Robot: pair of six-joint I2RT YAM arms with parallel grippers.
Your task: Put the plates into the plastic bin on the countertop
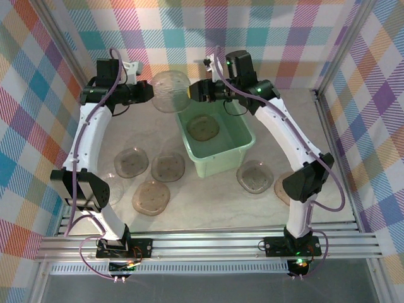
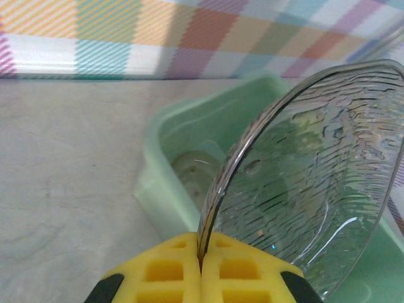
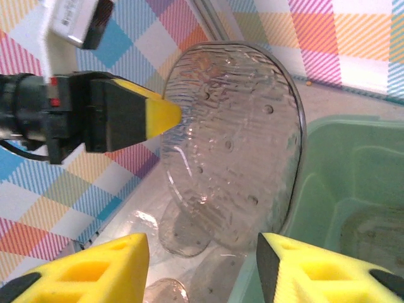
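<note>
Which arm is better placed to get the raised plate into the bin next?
Left, probably. The left gripper is shut on the raised plate, just beside the bin. The right gripper faces that plate, jaws open and empty, so it would first have to take it.

The raised plate (image 2: 315,189) looked like clear, glossy plastic, its face rippled and dimpled. The plastic bin (image 2: 161,196) was smooth and pale mint, with a soft sheen. The countertop (image 2: 63,189) looked matt and marble-patterned. At six o'clock in the top view, the rails (image 1: 214,243) were brushed metal.
</note>
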